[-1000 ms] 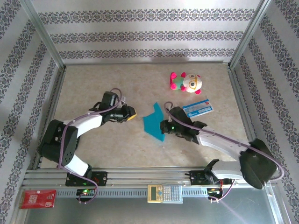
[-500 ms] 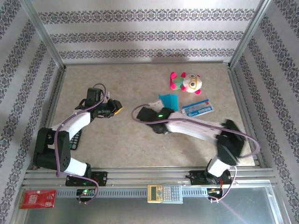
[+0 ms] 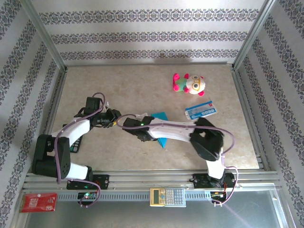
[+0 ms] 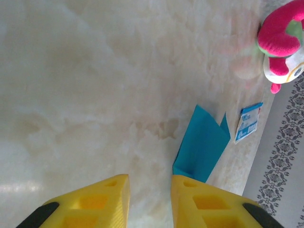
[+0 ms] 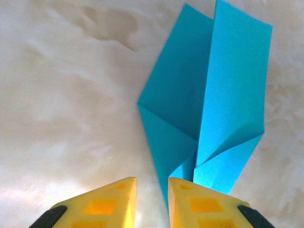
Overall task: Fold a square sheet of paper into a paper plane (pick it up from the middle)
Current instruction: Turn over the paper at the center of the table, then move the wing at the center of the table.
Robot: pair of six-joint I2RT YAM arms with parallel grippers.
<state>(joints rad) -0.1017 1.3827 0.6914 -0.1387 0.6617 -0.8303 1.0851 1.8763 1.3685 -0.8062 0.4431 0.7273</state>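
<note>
Teal plane: flat on the table, centre of the top view, partly under my right arm.
Long axis: in the right wrist view, from lower centre to upper right, pointed end towards my fingers.
Right gripper: narrow gap, empty; the plane's point lies just beside the finger at lower right.
Left gripper: narrow gap, empty; the plane lies ahead, towards the right of frame.
Nearer arm: the right, I judge.
</note>
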